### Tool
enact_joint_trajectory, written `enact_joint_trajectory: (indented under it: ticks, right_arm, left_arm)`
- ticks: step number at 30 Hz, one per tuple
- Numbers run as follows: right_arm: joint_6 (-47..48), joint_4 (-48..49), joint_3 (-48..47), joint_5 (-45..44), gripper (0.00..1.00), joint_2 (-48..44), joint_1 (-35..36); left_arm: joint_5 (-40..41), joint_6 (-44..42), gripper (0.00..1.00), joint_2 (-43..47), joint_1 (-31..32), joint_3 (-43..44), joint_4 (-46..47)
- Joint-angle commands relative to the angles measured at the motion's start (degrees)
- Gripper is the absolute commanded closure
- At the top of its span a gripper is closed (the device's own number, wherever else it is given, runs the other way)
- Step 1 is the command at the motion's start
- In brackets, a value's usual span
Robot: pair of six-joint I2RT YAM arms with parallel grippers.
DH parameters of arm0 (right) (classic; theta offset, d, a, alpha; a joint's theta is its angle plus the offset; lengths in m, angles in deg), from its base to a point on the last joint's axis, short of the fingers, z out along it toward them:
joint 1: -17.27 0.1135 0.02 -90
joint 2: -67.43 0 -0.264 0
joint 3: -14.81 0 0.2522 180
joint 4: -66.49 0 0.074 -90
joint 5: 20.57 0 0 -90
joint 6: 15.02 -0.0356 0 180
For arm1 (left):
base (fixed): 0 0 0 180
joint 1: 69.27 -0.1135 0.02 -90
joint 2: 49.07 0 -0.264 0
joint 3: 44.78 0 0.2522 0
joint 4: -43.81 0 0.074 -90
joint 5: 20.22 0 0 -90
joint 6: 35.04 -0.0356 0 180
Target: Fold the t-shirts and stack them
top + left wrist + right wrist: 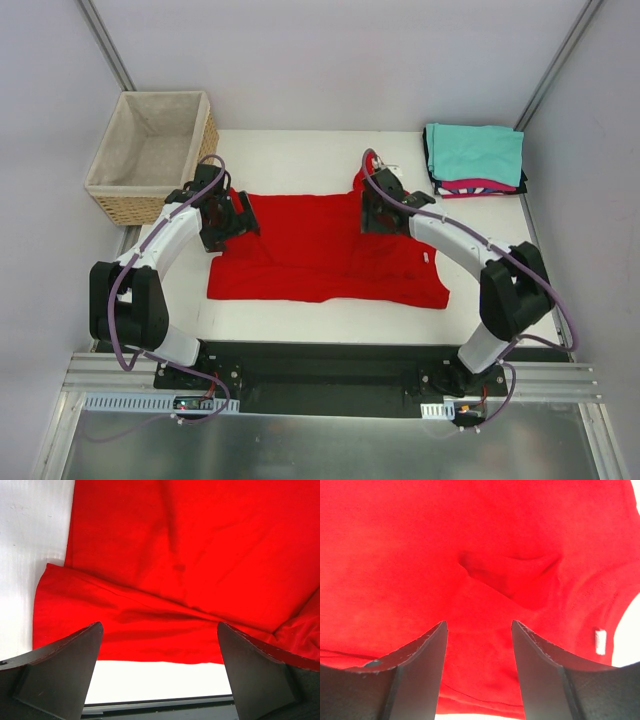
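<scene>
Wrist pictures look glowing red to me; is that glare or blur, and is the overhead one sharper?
Left wrist: the red t-shirt shows crisp creases, but the white table is washed out, and the fingers of the left pincer are dark. Right wrist: its cloth fills the frame, slightly soft, the dent shaded. Top external: even light, faint shadows, sharp throughout, folded stack included.

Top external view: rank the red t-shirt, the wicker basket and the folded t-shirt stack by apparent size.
1. red t-shirt, clearly largest.
2. wicker basket.
3. folded t-shirt stack, smallest.
The basket's height may enlarge it slightly.
</scene>
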Motion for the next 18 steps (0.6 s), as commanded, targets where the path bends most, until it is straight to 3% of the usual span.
enact_joint_trajectory:
  ticks: [1,18]
  right_arm:
    - [-1.1,-3.1,2.2,-3.0,0.43,-1.0,0.4]
    - [-4.1,1.0,-0.2,2.0,0.46,10.1,0.5]
  left_arm:
    - [-1.3,-0.7,0.01,0.7,0.8,-0.1,-0.9]
    - [-0.5,-1.0,0.01,1.0,0.9,-0.3,-0.9]
